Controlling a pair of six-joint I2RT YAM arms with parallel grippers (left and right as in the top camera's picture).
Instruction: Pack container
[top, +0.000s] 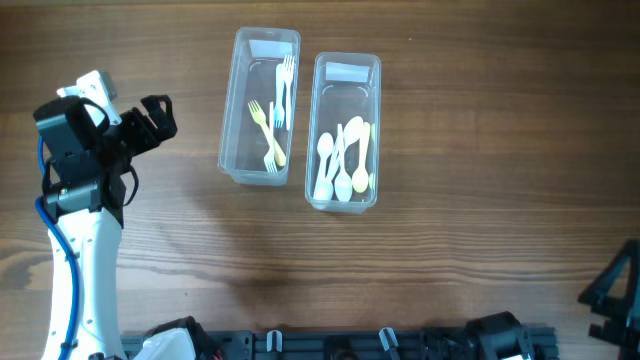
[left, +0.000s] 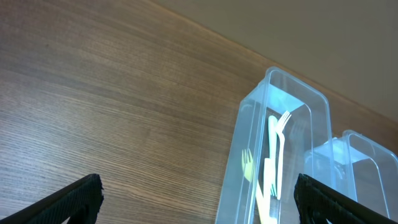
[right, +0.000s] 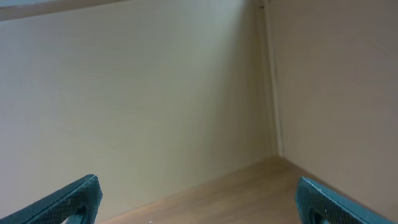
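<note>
The left jaws stand spread wide with nothing between them, above bare desk (left: 124, 112). Ahead of them, toward their right finger, stands the clear fork container (left: 249, 143), well apart from the tips. Pale forks (left: 277, 155) lie lengthwise in it. Just beyond it, side by side, is the spoon container (left: 367, 162), which holds white and cream spoons (top: 345, 160). The right jaws, likewise spread and empty, face a plain wall (right: 155, 93), well apart from both containers.
</note>
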